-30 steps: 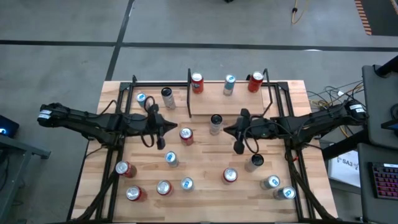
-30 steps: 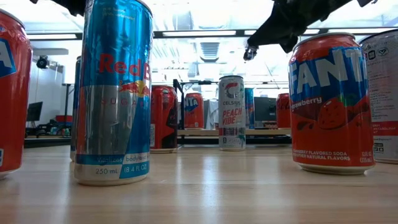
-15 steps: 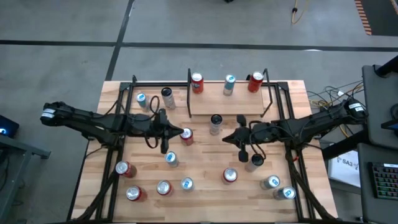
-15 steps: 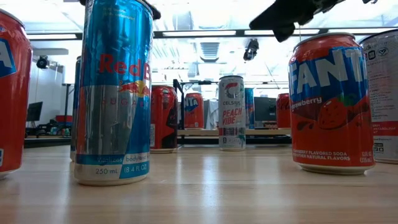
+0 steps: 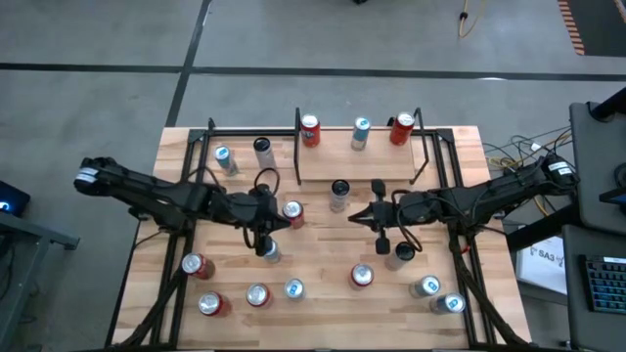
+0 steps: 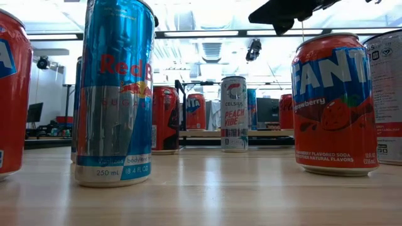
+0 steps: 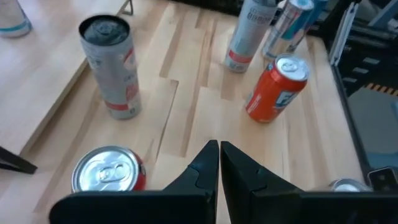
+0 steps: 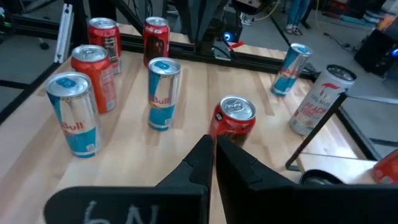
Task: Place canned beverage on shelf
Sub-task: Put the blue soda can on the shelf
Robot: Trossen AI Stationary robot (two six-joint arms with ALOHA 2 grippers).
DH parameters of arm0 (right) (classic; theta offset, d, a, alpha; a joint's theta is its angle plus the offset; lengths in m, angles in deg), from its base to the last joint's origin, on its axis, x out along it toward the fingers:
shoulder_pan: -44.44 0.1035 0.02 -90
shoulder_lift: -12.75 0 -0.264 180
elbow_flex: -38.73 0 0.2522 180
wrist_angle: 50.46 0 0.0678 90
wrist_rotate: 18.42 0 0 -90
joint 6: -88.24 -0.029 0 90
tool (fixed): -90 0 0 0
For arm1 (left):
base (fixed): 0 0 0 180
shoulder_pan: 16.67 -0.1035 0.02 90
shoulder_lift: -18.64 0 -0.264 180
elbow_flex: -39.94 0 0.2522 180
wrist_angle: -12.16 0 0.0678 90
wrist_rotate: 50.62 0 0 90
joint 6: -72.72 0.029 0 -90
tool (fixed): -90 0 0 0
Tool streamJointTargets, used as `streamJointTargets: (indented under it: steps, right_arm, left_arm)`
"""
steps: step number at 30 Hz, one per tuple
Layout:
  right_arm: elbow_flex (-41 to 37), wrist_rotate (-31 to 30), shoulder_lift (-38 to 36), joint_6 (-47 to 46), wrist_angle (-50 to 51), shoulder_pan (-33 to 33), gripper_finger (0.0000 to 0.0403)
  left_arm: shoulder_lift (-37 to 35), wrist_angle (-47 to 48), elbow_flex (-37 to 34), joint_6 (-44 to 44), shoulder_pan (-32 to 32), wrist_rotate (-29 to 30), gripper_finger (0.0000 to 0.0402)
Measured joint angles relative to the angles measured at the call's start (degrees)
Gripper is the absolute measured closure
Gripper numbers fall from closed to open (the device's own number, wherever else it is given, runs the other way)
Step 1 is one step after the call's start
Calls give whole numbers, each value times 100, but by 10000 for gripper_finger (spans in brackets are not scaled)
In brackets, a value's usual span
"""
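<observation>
Up front, Red Bull can [image 6: 115,94], Fanta can [image 6: 334,103]

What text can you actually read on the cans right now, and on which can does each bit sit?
"Red B", "250 ml", "8.4 FL OZ": tall blue can.
"FANTA", "Strawberry", "STRAWBERRY FLAVORED SODA": red can.
"CELSIUS", "PEACH VIBE": white can.
"Bull": blue-silver can.
Remaining labels: too small or blurred to read.

Overhead cam, table-level cam, 2 wrist cams
</observation>
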Motion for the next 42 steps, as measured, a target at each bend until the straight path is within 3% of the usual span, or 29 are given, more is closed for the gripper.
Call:
streamJointTargets:
  steps: [18,23,26,32,38,42]
  right_arm:
    - [117,1,21,61,155,-39,394]
    - [117,3,20,95,149,-39,394]
    - [117,2,20,144,149,-39,394]
    - [117,1,20,146,150,-39,394]
    - [117,1,20,142,239,-39,394]
    - [117,1,20,144,250,-39,394]
  left_arm:
    - [357,53,0,42,-4,23,401]
    - [343,55,0,39,-4,23,382]
    - [342,76,0,56,-4,44,354]
    - [342,370,-2,50,-11,650,266]
    - [326,809,112,10,72,314,159]
    - [318,1223,447,1,173,94,110]
